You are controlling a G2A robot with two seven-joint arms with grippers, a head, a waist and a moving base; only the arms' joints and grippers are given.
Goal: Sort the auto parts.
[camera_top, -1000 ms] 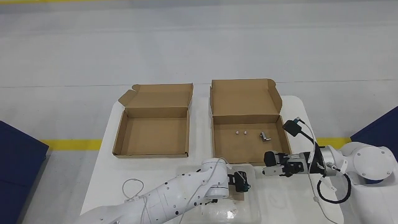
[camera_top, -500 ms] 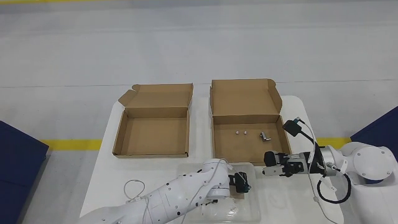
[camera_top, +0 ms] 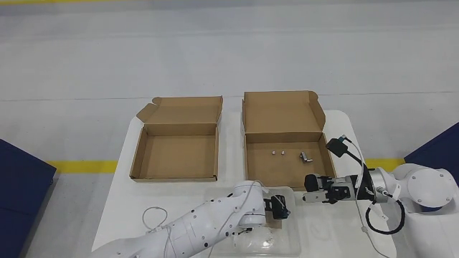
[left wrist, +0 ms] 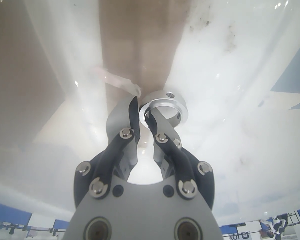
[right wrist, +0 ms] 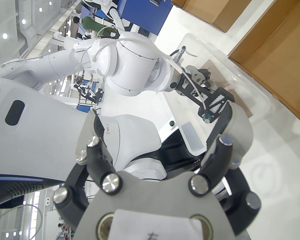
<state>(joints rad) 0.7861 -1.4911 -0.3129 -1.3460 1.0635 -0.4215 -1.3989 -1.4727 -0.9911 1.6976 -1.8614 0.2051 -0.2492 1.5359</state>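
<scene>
A silver metal ring with a small screw hole sits in the clear plastic bin at the table's front. My left gripper is shut on the ring's rim, one finger inside it and one outside. In the top view the left gripper is low in that bin. My right gripper hovers just right of the bin, near the front wall of the right cardboard box. In its own view the right gripper is open and empty, facing the left gripper.
The left cardboard box stands open beside the right one, which holds a few small metal parts. A pale translucent piece lies in the bin by the ring. A white cable lies at the front left.
My left gripper has shifted slightly inside the bin. The right arm has kept still.
</scene>
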